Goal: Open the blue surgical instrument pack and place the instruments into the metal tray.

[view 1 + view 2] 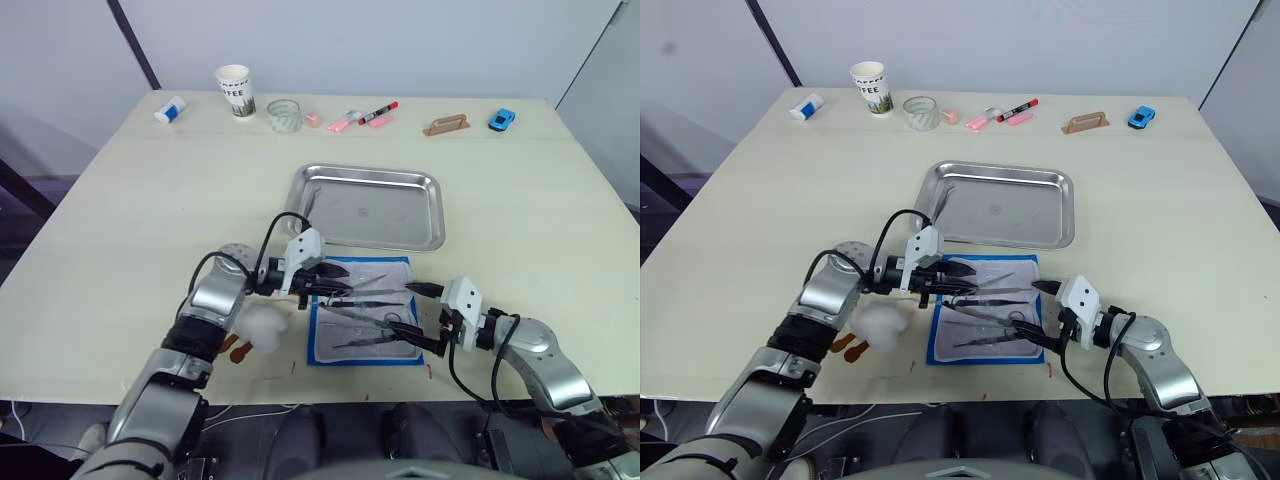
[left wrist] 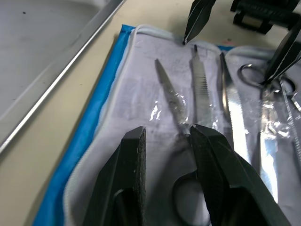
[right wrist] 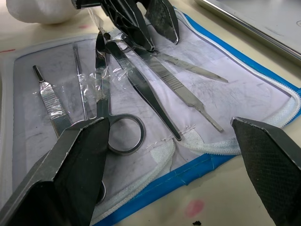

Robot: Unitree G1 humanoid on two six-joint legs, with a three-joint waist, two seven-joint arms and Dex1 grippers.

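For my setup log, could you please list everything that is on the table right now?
pouch: 1, blue with whitish lining, open flat at the near edge
instruments: several, silver, on the pouch
tray: 1, steel, just behind the pouch
paper cup: 1, white, far edge
marker: 1, red and black, far edge
toy car: 1, blue, far right
left tool: open, over the pouch
right tool: open, at the pouch's right edge
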